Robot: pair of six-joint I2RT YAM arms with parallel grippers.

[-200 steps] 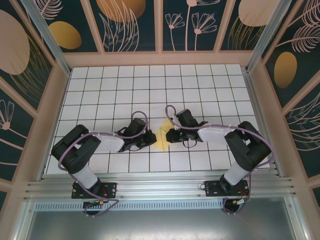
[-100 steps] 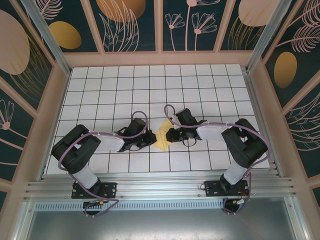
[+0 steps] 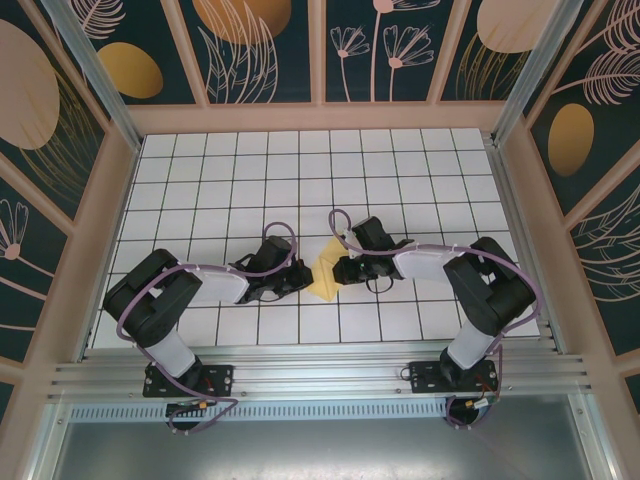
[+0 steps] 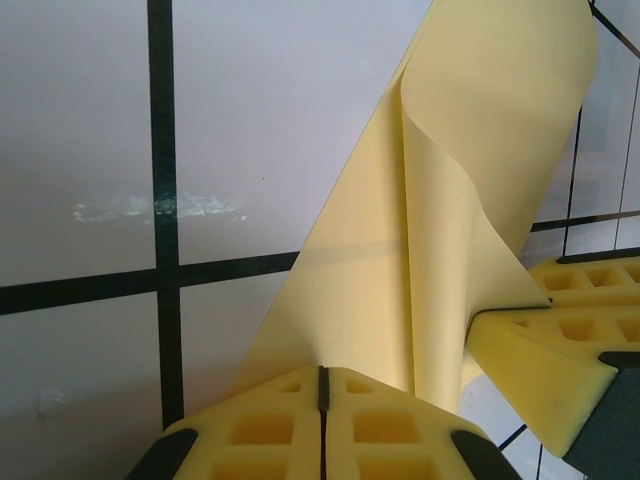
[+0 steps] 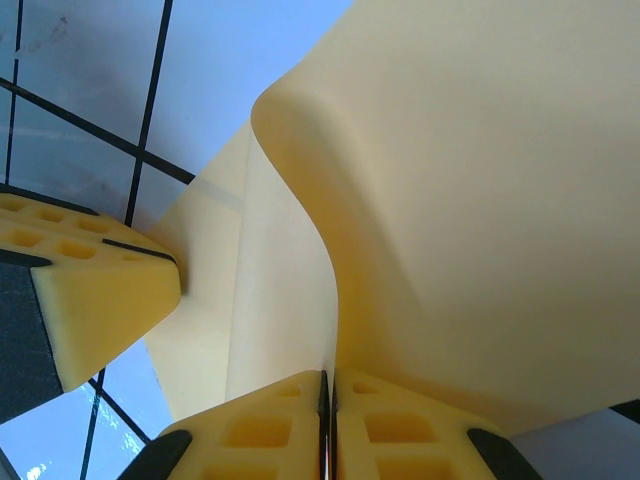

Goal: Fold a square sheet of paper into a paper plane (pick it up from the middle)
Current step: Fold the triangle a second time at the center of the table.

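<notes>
Holding the square sheet of paper (image 3: 325, 276) from both sides over the white gridded desk (image 3: 300, 170), near its middle and toward the near edge. Clenched on the sheet's left side with the left end effector (image 3: 305, 279), yellow foam pads (image 4: 270, 432) pressed together with only a thin dark seam between, the pale-yellow paper lying flat on the desk beneath the tips. Clenched likewise on the right side with the right end effector (image 3: 340, 268), pads shut tight on the paper at their tips. Seen from the left wrist as a sheet curled into a loose upright roll, one flap bowed over the other, with a foam pad of the right end effector just beside its lower right edge. Seen from the right wrist as a broad curved sheet bulging overhead, softly bent rather than sharply creased. Pointed toward each other across the paper, almost tip to tip. Not lifted clear of the desk but touching it.
</notes>
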